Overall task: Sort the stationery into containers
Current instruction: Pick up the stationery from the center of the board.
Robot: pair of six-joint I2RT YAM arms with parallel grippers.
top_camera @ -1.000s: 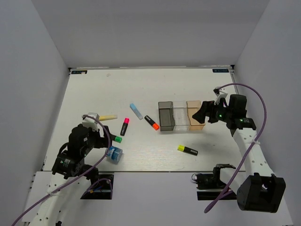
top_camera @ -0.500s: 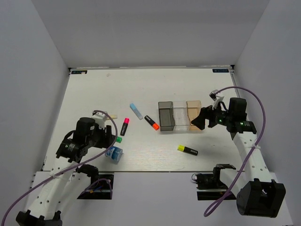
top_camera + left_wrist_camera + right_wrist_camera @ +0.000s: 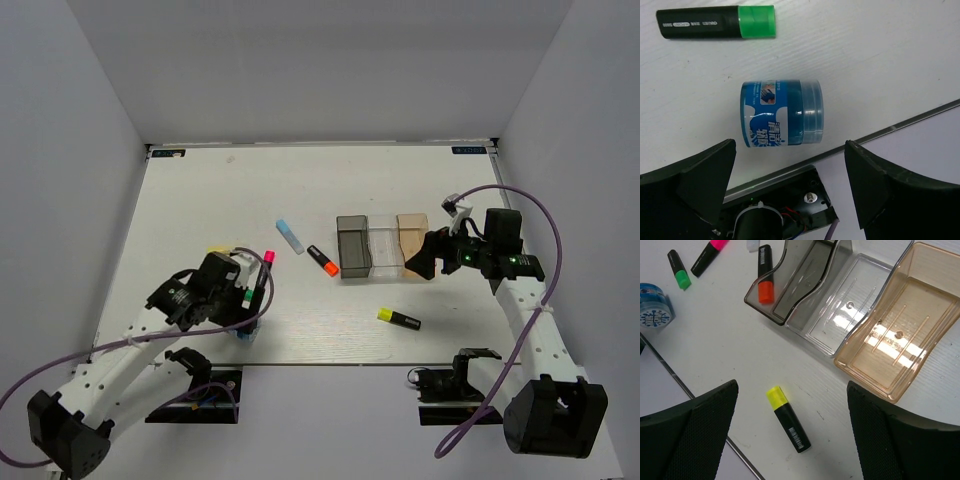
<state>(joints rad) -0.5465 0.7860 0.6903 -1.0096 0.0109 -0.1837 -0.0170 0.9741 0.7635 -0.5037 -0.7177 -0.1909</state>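
Stationery lay loose all over the table (image 3: 200, 190) and both arms were over it with nothing held. The left gripper (image 3: 790, 160) had its jaws spread wide, and in the left wrist view the stubby blue-and-white tub (image 3: 781, 120) lay on its side just ahead of the gap, touching neither finger. Just beyond the tub lay the green highlighter (image 3: 715, 22), its black barrel pointing away from the green cap, and the tub itself sat close to the table's near edge. From above, the left gripper (image 3: 245, 300) hung low over that spot, with the pink highlighter (image 3: 265, 268) just beside it. The right gripper (image 3: 792, 387) was wide open as well, empty, held above the table with the yellow highlighter (image 3: 787, 425) on the surface below the gap. Past its fingers stood the three bins in a row, touching side to side: the dark grey bin (image 3: 790, 285), the clear bin (image 3: 840, 305) and the tan-orange bin (image 3: 900, 325). The orange highlighter (image 3: 765, 275) lay right against the dark grey bin's outer wall, on the table. In the top view the right gripper (image 3: 420, 258) sat beside the tan-orange bin (image 3: 413, 243), and the light-blue stick (image 3: 290, 236) rested on the table between the pink highlighter and the dark grey bin (image 3: 353, 247), clear of both. Every piece in sight was on the table, outside the bins.
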